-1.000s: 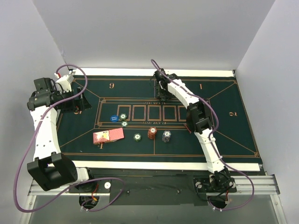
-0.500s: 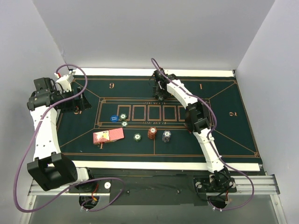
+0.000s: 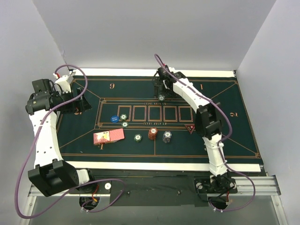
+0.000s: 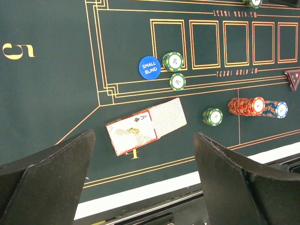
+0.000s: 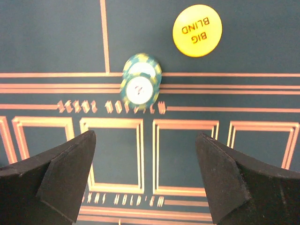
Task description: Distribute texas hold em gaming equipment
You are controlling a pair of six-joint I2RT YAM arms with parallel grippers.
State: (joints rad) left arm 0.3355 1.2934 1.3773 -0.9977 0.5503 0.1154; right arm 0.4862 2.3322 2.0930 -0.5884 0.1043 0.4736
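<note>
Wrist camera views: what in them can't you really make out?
Right wrist view: the green chips are blurred; their count is unclear.
Left wrist view: the cards overlap, so only an ace's face shows.
Left wrist view: the edge chip is cut off by the top edge.

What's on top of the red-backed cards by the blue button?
A face-up ace of spades lies on one end of the red-backed cards. Patterned backs show beside it; what's beneath the ace is covered.

We find the stacked chips (image 5: 139, 80) blurred in the right wrist view; the left wrist view's edges cut one chip (image 4: 253, 3) and a triangle (image 4: 294, 78).
</note>
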